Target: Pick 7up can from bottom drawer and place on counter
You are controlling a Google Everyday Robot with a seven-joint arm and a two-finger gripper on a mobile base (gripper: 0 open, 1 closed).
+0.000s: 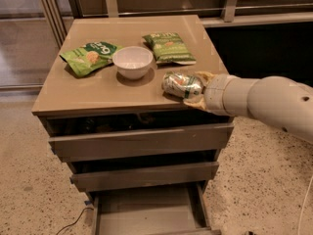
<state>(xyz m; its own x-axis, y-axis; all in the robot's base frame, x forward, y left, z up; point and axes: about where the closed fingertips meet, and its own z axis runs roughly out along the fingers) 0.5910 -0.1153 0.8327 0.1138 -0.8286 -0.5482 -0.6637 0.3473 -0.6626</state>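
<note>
The 7up can, silver and green, lies tipped on its side over the right part of the counter. My gripper comes in from the right on a white arm and is shut on the can, its tan fingers around the can's right end. I cannot tell whether the can rests on the counter or hangs just above it. Below, the bottom drawer stands pulled out, its flat grey floor bare.
A white bowl sits mid-counter, left of the can. Two green snack bags lie on the counter, one at the left and one behind the can. Two wider drawers above the bottom one are shut. Speckled floor surrounds the cabinet.
</note>
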